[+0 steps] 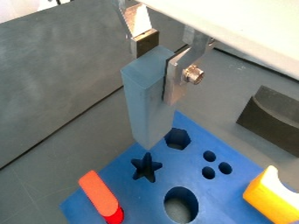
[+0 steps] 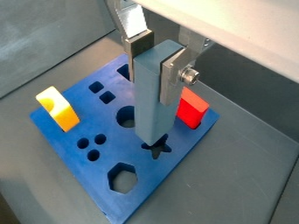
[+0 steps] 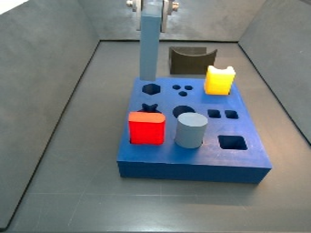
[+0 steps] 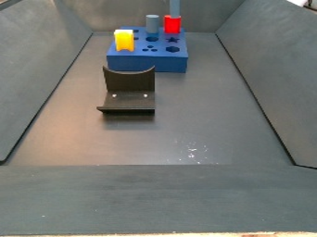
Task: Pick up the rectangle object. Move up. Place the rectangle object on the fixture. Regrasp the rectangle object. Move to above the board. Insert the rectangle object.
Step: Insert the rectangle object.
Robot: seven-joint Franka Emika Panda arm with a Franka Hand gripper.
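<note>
a: fingers (image 1: 173, 72): clamped on the upper end of the rectangle object (image 1: 145, 101). in both wrist views the silver plates press its opposite faces, with nothing else between them.

b: gripper position?

a: the gripper (image 2: 155, 59) is above the board (image 2: 126, 191), at its rear part as a side view shows it. the bar hangs straight down from the fingers.

b: long axis?

a: vertical. the rectangle object (image 3: 151, 45) stands upright in a side view, its lower end well above the board (image 3: 195, 162) near the hexagon hole (image 3: 149, 89) and the star hole (image 1: 145, 166).

b: is it touching the board?

a: no; the tip is well above the surface.

b: controlling relation for the coming move?

a: lateral alignment of the tip with its matching hole, judged not yet reached. the square cut-outs (image 3: 234, 143) lie well to the side of the tip. axis is already correct; only position needs correcting before descent.

b: the fixture?

a: the fixture (image 4: 128, 89) stands apart from the board, empty.
</note>
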